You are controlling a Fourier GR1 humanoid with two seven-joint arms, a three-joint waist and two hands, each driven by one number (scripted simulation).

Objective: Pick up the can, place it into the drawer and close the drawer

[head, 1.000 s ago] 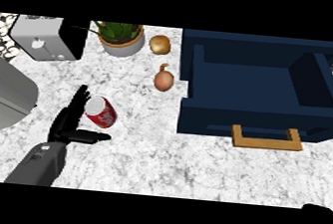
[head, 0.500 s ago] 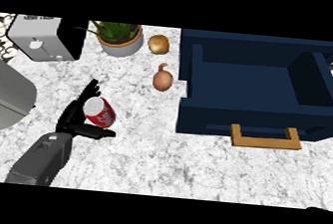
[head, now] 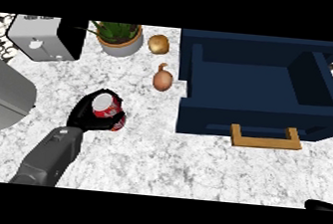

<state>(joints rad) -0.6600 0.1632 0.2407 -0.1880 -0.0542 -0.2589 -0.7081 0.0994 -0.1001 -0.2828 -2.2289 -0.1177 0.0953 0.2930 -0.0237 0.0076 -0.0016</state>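
One can (head: 107,110) is being held by the left hand (head: 88,116), fingers curled round it, left of the counter's middle. The open drawer (head: 260,87) is waiting well apart, to the right.

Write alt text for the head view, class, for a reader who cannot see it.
The robot's left hand curls its fingers round a red can on a marble counter. To the right, a dark blue drawer stands open, its wooden handle toward the viewer. Behind the can are two onions, a potted plant and a toaster.
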